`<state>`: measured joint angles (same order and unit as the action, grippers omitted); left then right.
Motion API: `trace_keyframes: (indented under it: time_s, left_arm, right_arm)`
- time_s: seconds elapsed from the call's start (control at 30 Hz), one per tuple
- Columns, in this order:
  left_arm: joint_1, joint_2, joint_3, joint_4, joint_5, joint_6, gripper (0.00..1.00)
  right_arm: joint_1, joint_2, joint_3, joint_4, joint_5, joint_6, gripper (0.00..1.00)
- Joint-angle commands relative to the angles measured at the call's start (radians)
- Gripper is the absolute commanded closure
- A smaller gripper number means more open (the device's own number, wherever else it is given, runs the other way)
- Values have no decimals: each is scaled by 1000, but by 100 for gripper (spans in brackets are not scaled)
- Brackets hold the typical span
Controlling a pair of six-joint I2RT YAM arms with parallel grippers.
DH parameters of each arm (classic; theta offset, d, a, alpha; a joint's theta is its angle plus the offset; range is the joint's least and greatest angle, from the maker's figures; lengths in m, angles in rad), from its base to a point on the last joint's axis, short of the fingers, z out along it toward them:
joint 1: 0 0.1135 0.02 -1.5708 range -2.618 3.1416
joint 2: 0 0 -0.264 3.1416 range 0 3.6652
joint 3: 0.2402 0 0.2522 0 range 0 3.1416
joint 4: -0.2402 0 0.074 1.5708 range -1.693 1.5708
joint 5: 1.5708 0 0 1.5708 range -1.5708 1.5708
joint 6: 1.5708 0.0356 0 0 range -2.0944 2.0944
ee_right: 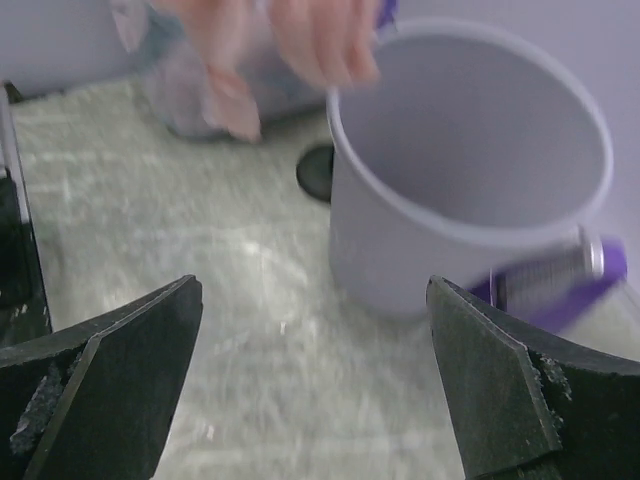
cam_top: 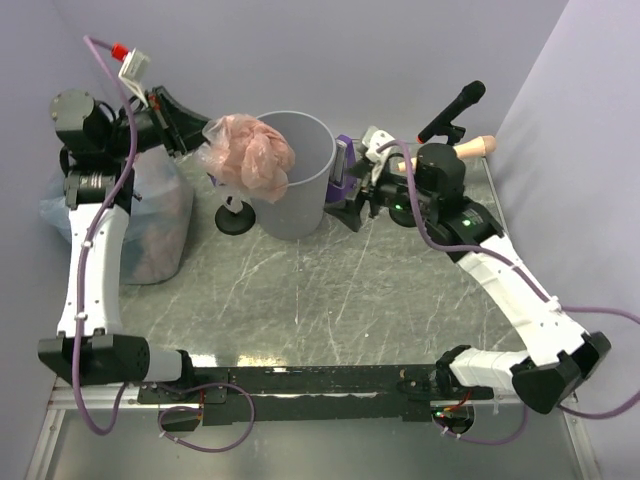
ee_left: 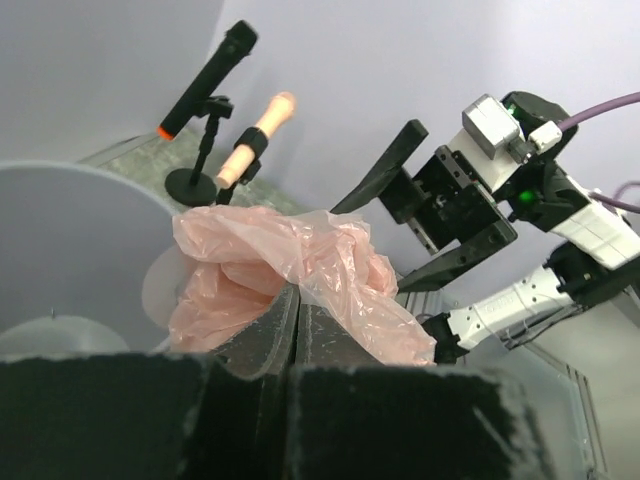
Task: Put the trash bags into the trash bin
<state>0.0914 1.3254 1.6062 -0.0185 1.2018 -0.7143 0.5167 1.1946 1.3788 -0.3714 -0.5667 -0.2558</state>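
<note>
Left jaws: I have the left gripper (ee_left: 297,305) shut tight on a fold of the pink bag (ee_left: 285,265); the plastic bunches out past the fingertips.
Right jaws: the right gripper (ee_right: 312,300) stands spread as wide as it goes and holds nothing; it faces the bin (ee_right: 470,150) from just beside it.
Pink bag: crumpled into a loose ball, hanging from the left gripper at the bin's left rim; part lies over the mouth and part outside it, as far as the top view lets me judge.
Bin: upright on the table (cam_top: 330,300) between the two arms; what I see of its inside wall is bare; a purple box (cam_top: 345,185) sits against its right side.
Further stock: a clear sack (cam_top: 150,215) at the far left appears to hold more pink plastic.
Step in hand: I judge this to be the carry, with the bag brought up to the rim but not yet let go.
Next move: I should bring the right gripper to the bag and close it on the plastic, then part the left jaws; the film may cling to the fingers or snag on the rim, so the drop wants centring first.
</note>
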Motion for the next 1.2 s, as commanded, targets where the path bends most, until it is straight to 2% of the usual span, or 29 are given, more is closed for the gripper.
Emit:
trace_keyframes:
  time_s: [0.0,0.47,0.5,0.53,0.6,0.73,0.83,0.93,1.03,1.17]
  left_arm:
    - [-42,61,121,89,56,-48,99]
    - [-85,92,185,129,45,-80,99]
    - [-85,92,184,127,45,-77,99]
    - [-85,95,184,126,42,-76,99]
    - [-85,93,179,123,36,-68,99]
    - [-84,100,211,30,-14,42,99]
    - [-76,103,245,-130,-115,194,99]
    - [-71,83,201,-179,-200,312,99]
    - [-71,64,112,-182,-251,358,99]
    - [-73,38,-27,-131,-237,325,99]
  right_arm:
    - [69,74,14,267,23,35,1]
    - [167,327,245,422,70,196,2]
    - [169,339,262,430,61,214,5]
    - [169,344,270,440,53,230,14]
    - [169,353,295,424,7,231,40]
    - [160,285,266,287,-74,124,100]
    - [126,142,117,221,-67,46,100]
    - [82,5,-6,122,-41,-34,100]
    - [43,-84,-66,14,-25,-65,100]
    - [5,-151,-90,-96,-39,-85,100]
